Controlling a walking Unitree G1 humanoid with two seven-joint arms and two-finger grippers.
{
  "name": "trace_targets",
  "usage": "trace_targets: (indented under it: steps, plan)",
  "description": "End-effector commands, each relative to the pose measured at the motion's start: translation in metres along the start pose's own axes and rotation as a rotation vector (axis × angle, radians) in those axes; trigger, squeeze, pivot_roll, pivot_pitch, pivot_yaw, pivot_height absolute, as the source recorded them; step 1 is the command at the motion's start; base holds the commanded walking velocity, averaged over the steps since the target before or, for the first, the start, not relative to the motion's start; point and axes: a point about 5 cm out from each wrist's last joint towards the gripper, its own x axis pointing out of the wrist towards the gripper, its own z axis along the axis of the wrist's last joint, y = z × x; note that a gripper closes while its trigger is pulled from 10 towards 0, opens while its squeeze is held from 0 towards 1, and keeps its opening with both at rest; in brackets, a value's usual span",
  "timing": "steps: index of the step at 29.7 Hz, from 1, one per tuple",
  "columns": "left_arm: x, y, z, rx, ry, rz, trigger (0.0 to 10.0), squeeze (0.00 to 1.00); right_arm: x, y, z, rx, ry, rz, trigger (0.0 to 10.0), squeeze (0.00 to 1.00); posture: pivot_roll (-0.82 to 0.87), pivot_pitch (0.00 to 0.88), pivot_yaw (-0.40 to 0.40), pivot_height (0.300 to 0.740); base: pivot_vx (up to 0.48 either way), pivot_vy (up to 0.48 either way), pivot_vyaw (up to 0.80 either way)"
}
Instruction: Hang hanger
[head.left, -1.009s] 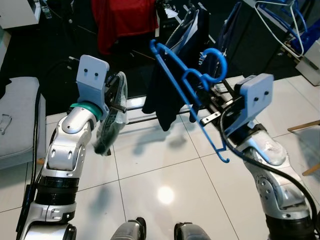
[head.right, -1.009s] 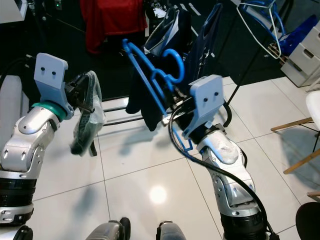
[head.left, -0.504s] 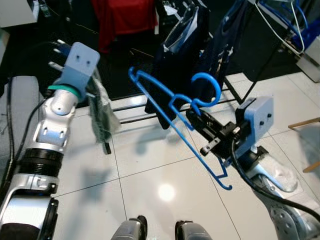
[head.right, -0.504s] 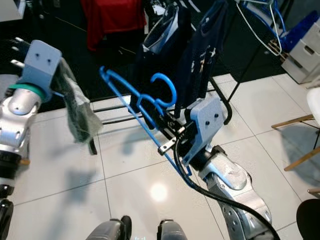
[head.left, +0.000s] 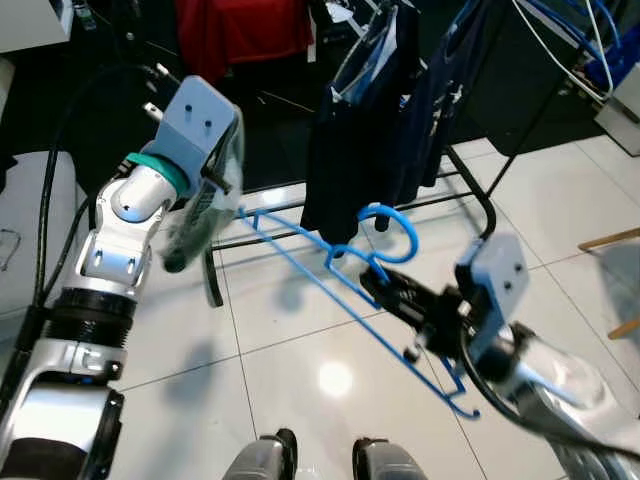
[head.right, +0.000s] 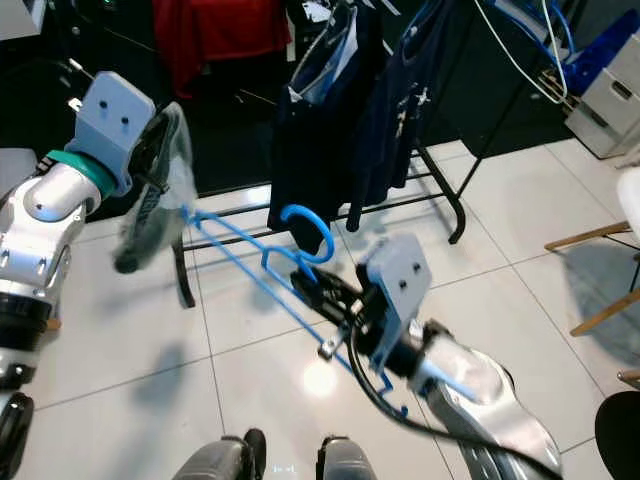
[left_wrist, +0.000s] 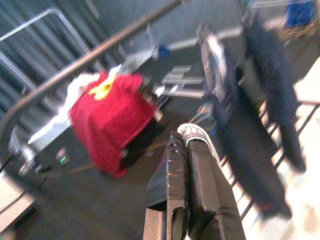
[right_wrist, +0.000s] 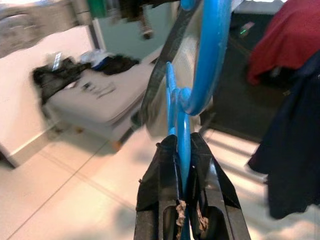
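Right tool (right_wrist: 183, 165) clamped on blue plastic hanger (head.left: 330, 270) just below its hook; hanger held low over white tile floor (head.left: 300, 330), beside garment rack (head.left: 470, 180) of dark shirts (head.left: 360, 130). Left tool (left_wrist: 186, 150) raised, fingers closed on a grey cloth (head.left: 200, 210).

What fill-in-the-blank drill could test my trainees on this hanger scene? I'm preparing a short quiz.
1. The right tool is shut on a hanger coloured ____.
2. The left tool grips a grey ____.
3. Two dark garments hang from the black ____.
4. The floor under the robot is laid with white ____.

Missing words: blue; garment; rack; tiles
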Motion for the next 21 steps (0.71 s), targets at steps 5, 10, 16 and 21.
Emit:
trace_targets:
  steps: [5, 10, 16, 21]
  plan:
    - [-0.001, -0.007, 0.004, -0.023, -0.052, -0.026, 10.0, 0.0, 0.013, -0.009, 0.006, 0.012, -0.046, -0.043, 10.0, 0.0, -0.11, 0.102, 0.064, 0.74, 0.0, 0.0, 0.0]
    - [-0.001, -0.008, 0.004, -0.022, -0.057, -0.03, 10.0, 0.0, 0.015, -0.008, 0.007, 0.02, -0.056, -0.039, 10.0, 0.0, -0.11, 0.103, 0.064, 0.74, 0.0, 0.0, 0.0]
    - [-0.001, -0.007, 0.001, -0.029, -0.053, -0.04, 10.0, 0.0, 0.01, -0.001, 0.01, 0.027, -0.06, -0.023, 10.0, 0.0, -0.12, 0.111, 0.069, 0.74, 0.0, 0.0, 0.0]
    - [0.001, -0.009, 0.003, -0.052, -0.057, -0.056, 10.0, 0.0, 0.008, -0.011, 0.011, -0.013, -0.066, -0.088, 10.0, 0.0, -0.13, 0.112, 0.084, 0.74, 0.0, 0.0, 0.0]
